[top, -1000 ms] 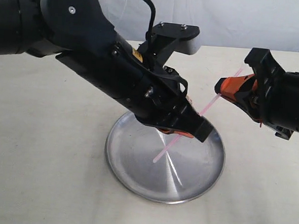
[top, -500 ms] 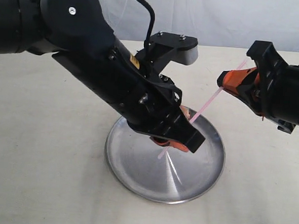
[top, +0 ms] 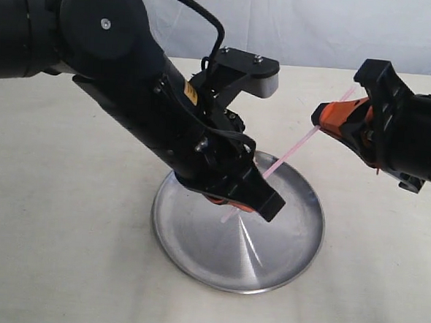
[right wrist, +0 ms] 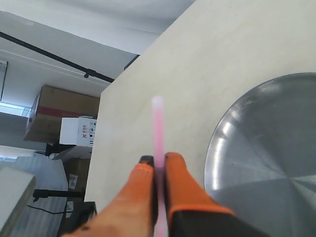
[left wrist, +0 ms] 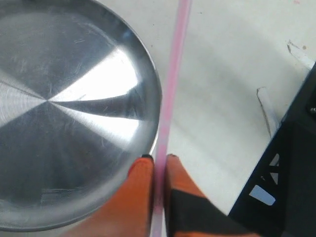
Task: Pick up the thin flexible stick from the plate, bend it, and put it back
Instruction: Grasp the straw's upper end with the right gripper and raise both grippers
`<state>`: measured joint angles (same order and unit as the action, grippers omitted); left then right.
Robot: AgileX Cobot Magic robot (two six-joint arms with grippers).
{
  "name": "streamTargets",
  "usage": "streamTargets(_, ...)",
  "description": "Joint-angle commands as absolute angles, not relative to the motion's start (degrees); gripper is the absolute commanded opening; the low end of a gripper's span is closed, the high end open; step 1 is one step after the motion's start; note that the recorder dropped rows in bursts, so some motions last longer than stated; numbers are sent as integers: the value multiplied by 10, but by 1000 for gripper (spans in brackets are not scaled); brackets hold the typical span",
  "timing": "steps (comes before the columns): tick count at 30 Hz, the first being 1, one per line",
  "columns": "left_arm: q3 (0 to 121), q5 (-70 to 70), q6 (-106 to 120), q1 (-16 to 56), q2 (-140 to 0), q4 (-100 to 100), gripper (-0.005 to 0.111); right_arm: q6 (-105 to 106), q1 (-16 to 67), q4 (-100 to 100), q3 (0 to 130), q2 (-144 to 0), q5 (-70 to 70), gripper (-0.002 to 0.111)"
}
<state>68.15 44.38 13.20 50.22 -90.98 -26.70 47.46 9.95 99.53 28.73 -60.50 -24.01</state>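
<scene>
The thin flexible stick [top: 289,153], pale pink, hangs in the air on a slant above the silver plate [top: 195,255]. Its upper end is pinched by my right gripper [top: 318,128], which is shut on it with the tip poking out behind. Down near the plate's middle, my left gripper [top: 231,204] is shut on the lower end, and a short bit shows below the fingers. The left wrist view shows the stick [left wrist: 173,84] between orange fingertips [left wrist: 143,170] beside the plate's rim [left wrist: 157,106]. The right wrist view shows the stick [right wrist: 158,128] held by that gripper [right wrist: 159,159], the plate [right wrist: 256,148] off to one side.
The plate lies on a cream tabletop [top: 63,255]. My left arm's bulky black body [top: 132,90] leans over the plate's far left part. Beyond the table edge stand cardboard boxes [right wrist: 59,111]. A white backdrop [top: 319,29] closes the far side.
My left gripper has slid down and left along the stick toward its lower end and closed on it. The right gripper has risen slightly with the upper end.
</scene>
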Motion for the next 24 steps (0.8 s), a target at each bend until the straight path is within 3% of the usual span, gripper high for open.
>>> streamTargets(1,681,444,121,503,-907,-254,0,482,100,999,291,-605,-237,0)
streamTargets(24,681,409,124,503,-907,-257,0,558,100,999,291,-605,-236,-1)
